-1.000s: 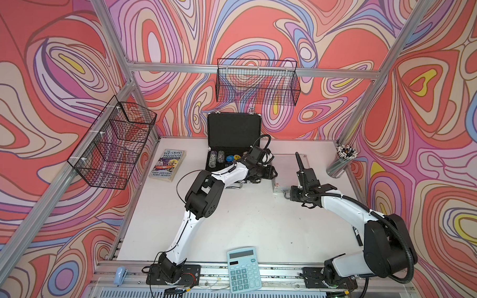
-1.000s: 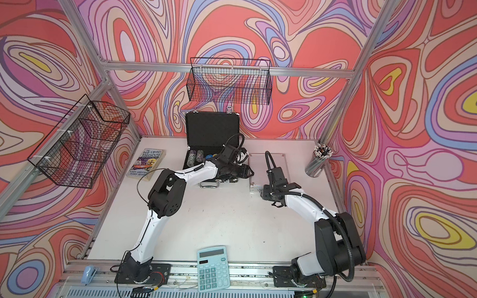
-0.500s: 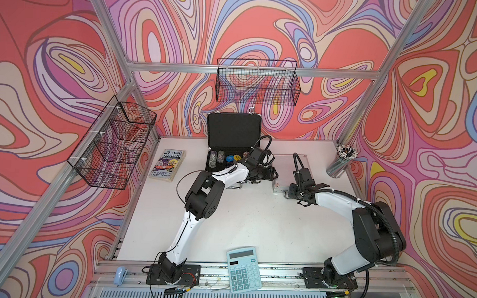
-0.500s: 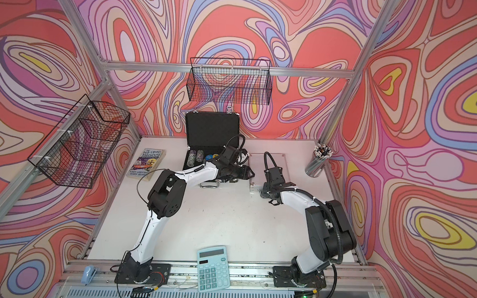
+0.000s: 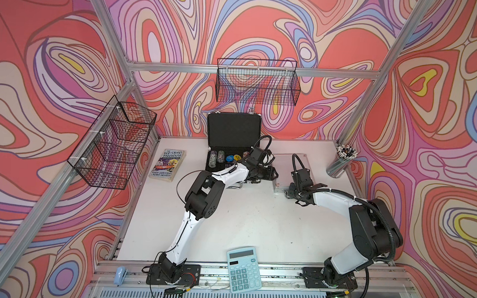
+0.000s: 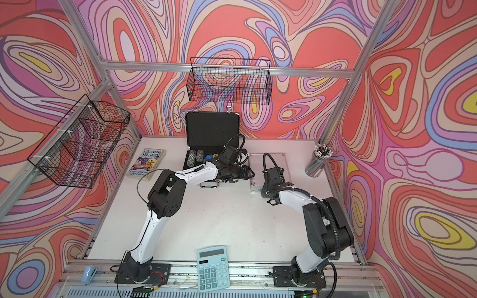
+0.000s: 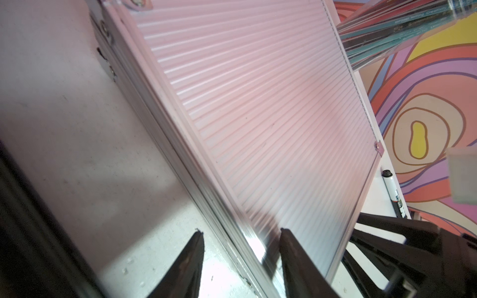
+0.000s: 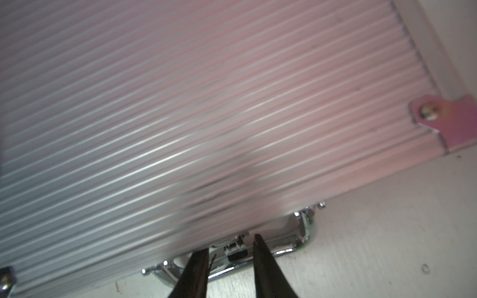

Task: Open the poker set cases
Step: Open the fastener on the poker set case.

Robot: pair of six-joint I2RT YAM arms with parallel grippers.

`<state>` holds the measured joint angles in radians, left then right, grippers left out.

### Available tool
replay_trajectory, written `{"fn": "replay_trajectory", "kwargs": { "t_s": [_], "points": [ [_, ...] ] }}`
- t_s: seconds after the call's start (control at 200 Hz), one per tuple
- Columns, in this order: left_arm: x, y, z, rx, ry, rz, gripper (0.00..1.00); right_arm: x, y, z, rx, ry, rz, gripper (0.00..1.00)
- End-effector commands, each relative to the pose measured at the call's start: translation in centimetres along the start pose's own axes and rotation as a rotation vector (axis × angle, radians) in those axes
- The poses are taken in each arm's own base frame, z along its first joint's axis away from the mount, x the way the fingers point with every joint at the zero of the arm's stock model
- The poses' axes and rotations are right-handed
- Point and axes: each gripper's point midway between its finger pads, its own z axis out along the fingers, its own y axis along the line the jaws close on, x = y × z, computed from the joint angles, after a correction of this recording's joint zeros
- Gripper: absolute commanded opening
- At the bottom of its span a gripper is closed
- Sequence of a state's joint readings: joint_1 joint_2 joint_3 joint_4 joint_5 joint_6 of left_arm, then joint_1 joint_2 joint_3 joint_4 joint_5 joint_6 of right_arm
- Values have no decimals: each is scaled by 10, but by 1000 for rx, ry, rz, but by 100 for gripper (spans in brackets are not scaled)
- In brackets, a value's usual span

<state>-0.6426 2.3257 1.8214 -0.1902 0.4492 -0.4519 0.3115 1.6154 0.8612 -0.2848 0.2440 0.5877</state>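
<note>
- right gripper (image 8: 229, 242): jaws a narrow slot apart, tips at the front edge of the silver case (image 8: 206, 90). A small latch (image 8: 235, 251) sits between them. Pinching it or not: can't tell, the picture is blurred.
- left gripper (image 7: 241, 231): jaws about half apart, astride the silver case's left side edge. One finger (image 7: 291, 258) is over the ribbed lid, the other over bare table (image 7: 77, 129). A strip of table shows between that finger and the case wall; no grip seen.
- silver case: flat on the table, lid down, contents hidden.
- black case (image 5: 234, 130): just left of the silver case, lid upright, chips (image 5: 216, 158) in rows in its tray.
- cup (image 5: 340, 164): well right of the silver case, holding a bunch of pens.
- book (image 5: 167, 163): left of the silver case, beyond the black case.
- calculator (image 5: 243, 268): well in front of the silver case, at the table's near edge.
- right wrist view alone shows the chrome handle (image 8: 304, 237) and the latch; in both top views the arm covers them.
- left wrist view alone shows a marker (image 7: 393, 193) on the table, across the silver case from that gripper.
</note>
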Motion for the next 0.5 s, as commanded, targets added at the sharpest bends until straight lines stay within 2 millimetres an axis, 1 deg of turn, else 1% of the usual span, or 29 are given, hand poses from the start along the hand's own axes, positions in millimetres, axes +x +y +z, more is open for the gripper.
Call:
{"fn": "replay_trajectory", "kwargs": {
  "t_s": [0.0, 0.115, 0.26, 0.365, 0.496],
  "points": [
    [-6, -12, -10, 11, -6, 26, 49, -9, -8, -8, 23, -67, 70, 28],
    [-4, -11, -8, 13, -2, 22, 49, -2, -14, -8, 23, -65, 99, 28],
    [-3, -11, -8, 14, 0, 21, 49, 7, -12, -5, -6, -49, 125, 28],
    [-3, -10, -8, 12, 0, 23, 49, 11, -12, -4, -9, -40, 137, 28],
    [-3, -10, -9, 9, 0, 25, 49, 11, -11, -8, -27, -46, 153, 28]
  ]
}}
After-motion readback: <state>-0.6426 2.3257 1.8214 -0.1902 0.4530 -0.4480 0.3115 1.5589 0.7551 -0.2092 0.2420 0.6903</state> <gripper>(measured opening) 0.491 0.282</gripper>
